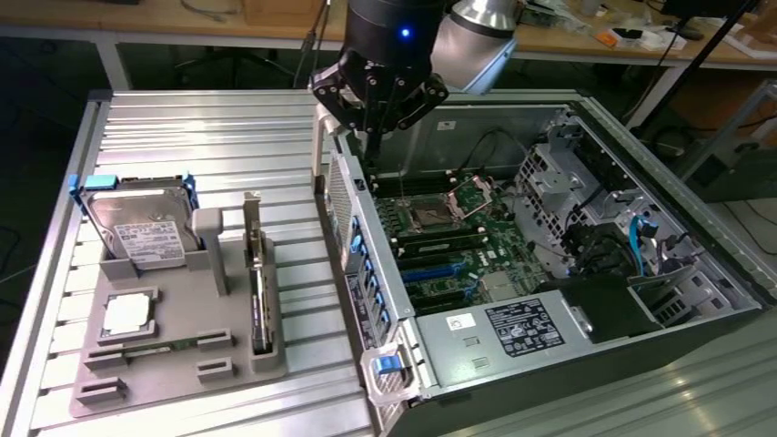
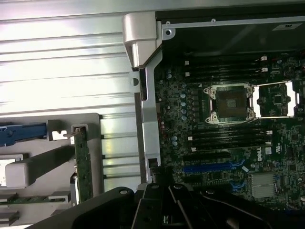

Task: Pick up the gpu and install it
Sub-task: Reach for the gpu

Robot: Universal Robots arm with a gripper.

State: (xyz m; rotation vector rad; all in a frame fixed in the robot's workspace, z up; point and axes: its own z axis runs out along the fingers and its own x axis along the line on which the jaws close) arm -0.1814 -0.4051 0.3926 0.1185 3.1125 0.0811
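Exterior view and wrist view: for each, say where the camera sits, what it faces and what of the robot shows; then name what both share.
Exterior view: off the arm, raised, looking down at the open computer case and grey holder; arm and gripper show.
Wrist view: on the wrist, facing down over the case edge; the gripper's black body shows.
Shared: motherboard, gpu in the holder.
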